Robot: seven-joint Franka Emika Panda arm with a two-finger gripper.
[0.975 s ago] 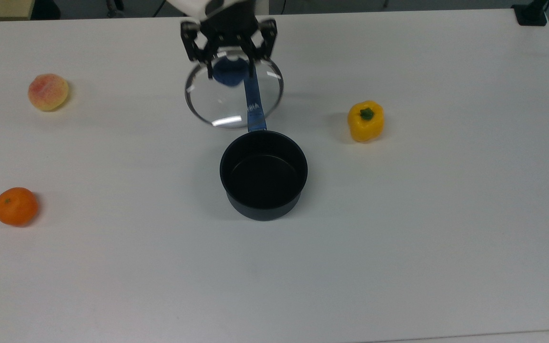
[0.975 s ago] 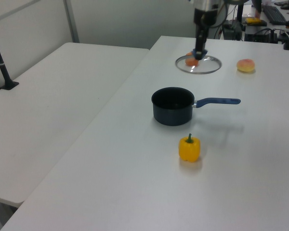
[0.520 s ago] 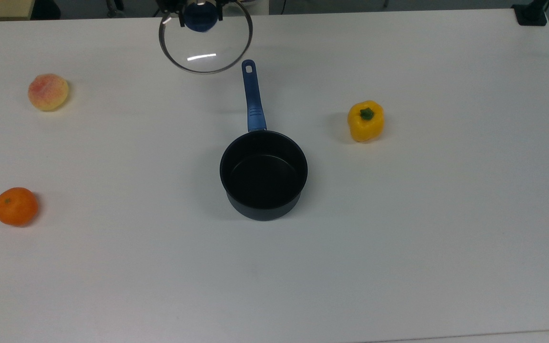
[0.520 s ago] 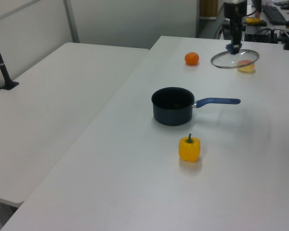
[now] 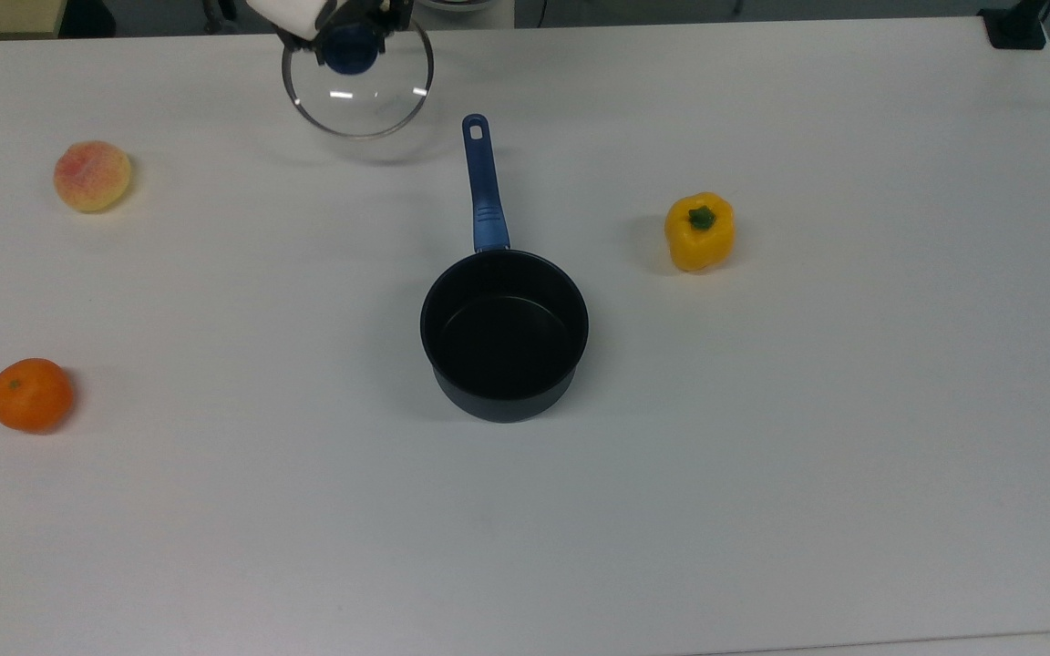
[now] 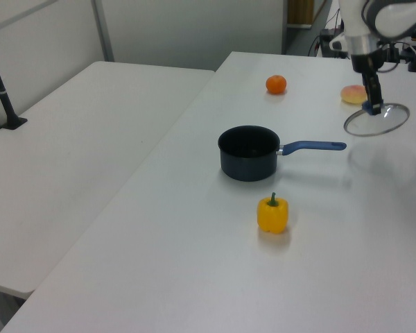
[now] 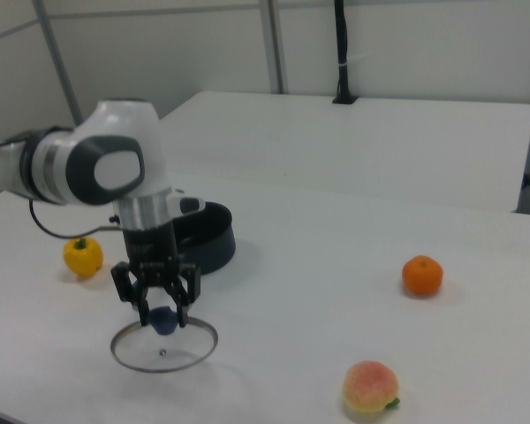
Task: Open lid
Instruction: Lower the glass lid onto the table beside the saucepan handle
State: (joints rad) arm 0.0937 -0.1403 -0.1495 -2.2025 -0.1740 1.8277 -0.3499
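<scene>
**Top view: lid off the pan, held at upper centre-left**

The table (image 5: 762, 510) fills the frame. The pan (image 5: 504, 335) sits open at centre. The lid (image 5: 358, 89) hangs above the table at top, its knob clamped by the gripper (image 5: 349, 41). Pepper (image 5: 699, 231) right; peach (image 5: 92, 176), orange (image 5: 30, 394) left.

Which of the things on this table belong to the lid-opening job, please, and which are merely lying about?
Part of the job:
- lid, held by its blue knob
- gripper
- saucepan, now uncovered

Lying about:
- yellow pepper
- peach
- orange
</scene>
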